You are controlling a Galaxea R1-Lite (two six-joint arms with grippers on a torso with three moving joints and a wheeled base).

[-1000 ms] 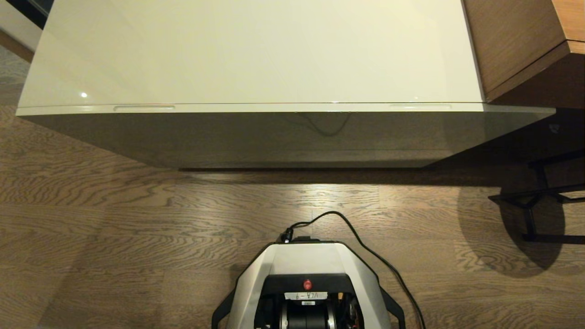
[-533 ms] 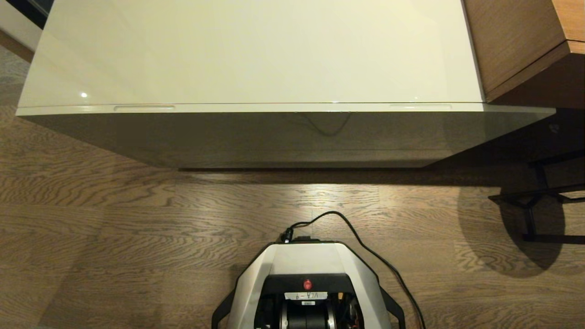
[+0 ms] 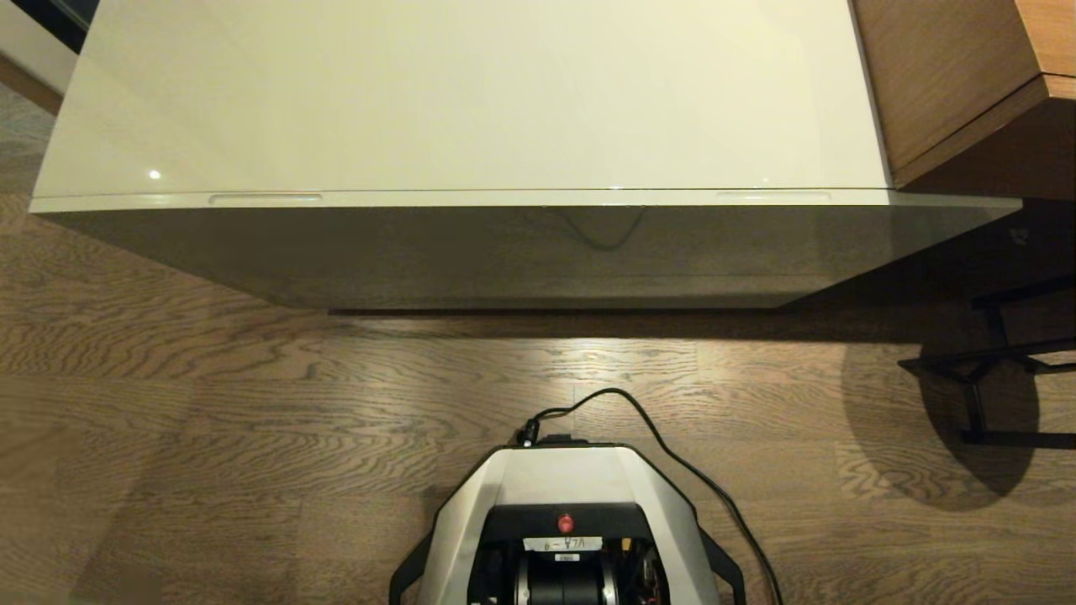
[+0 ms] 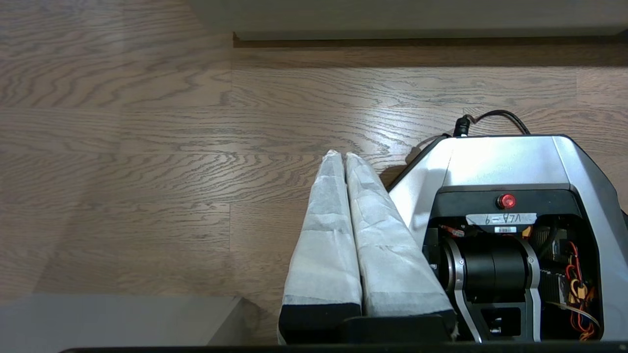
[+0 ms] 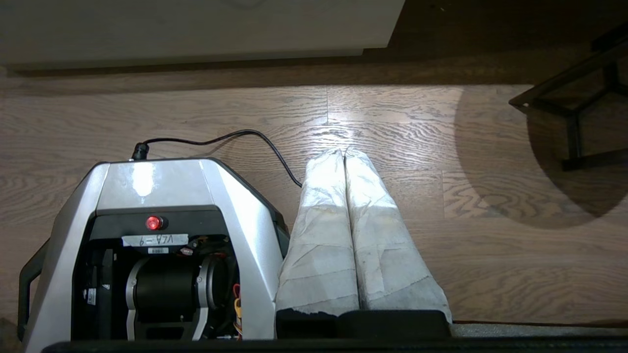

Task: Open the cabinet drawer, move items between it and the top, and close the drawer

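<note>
You have a brown wooden furniture piece at far right. A black metal frame stands on the wood floor nearby.

1. The top fills the upper frame of the head view.
2. The cabinet drawer runs directly below it, closed.
3. Wooden furniture adjoins at upper right.
4. The floor lies below the drawer.
5. The robot base sits at lower centre, on the floor.
6. A metal stand stands at right.
</note>
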